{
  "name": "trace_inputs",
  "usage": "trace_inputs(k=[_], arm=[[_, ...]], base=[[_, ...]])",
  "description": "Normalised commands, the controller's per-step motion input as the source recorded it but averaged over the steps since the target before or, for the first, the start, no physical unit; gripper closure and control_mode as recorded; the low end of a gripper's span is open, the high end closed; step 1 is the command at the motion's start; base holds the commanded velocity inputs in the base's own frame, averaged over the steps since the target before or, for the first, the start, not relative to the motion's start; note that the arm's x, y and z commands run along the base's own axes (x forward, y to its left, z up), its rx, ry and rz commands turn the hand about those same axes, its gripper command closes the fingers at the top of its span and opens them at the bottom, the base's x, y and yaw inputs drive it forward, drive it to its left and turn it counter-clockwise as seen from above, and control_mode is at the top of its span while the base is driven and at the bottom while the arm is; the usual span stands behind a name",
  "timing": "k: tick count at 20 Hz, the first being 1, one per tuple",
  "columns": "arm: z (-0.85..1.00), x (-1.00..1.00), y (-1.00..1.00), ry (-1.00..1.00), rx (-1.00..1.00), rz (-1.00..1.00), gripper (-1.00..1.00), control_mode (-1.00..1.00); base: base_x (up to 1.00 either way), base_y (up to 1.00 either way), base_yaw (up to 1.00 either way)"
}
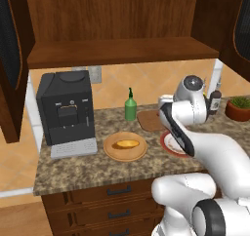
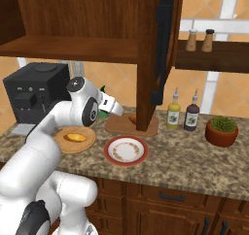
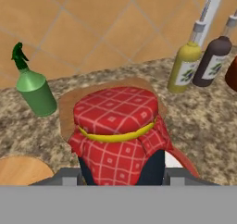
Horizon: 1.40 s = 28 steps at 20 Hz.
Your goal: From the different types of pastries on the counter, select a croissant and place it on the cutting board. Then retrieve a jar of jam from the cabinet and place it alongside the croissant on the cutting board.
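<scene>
My gripper [image 3: 121,177] is shut on the jar of jam [image 3: 118,130], a dark jar under a red checked cloth lid with a yellow band. The jar hangs above the cutting board [image 3: 69,108], whose light wood shows around it. In the right base view the gripper [image 2: 114,107] is over the left end of the cutting board [image 2: 127,125]. The dark croissant [image 2: 132,118] lies on the board, partly hidden by the cabinet door [image 2: 155,49]. On a round wooden plate [image 1: 110,152] rests the other of the pastries, a golden bun [image 1: 126,144]. The counter [image 1: 88,169] is speckled granite.
A green squeeze bottle [image 3: 32,89] stands left of the board. A yellow bottle [image 3: 185,65] and a dark bottle [image 3: 212,61] stand to its right, then a potted plant [image 2: 222,129]. A red-rimmed plate [image 2: 126,150] lies in front, and a coffee machine [image 1: 66,110] stands at the left.
</scene>
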Motion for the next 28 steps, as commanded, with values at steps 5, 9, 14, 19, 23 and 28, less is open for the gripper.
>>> trace_inputs(k=[5, 9, 14, 19, 23, 28], arm=[[-0.38, 0.32, -0.01, 0.0, 0.0, 0.0, 1.0, -1.0], [-0.41, 0.17, -0.03, 0.0, 0.0, 0.0, 1.0, -1.0], [-0.61, 0.16, -0.04, 0.0, 0.0, 0.0, 1.0, -1.0], [-0.51, 0.4, 0.0, 0.0, -0.01, 0.0, 1.0, -1.0], [-0.14, 0.79, 0.0, 0.0, 0.0, 0.0, 1.0, -1.0], [-0.12, 0.81, 0.0, 0.01, 0.0, 0.0, 1.0, -1.0]], base=[[0.0, 0.0, 0.0], [0.0, 0.0, 0.0], [0.0, 0.0, 0.0], [0.0, 0.0, 0.0], [0.0, 0.0, 0.0], [0.0, 0.0, 0.0]])
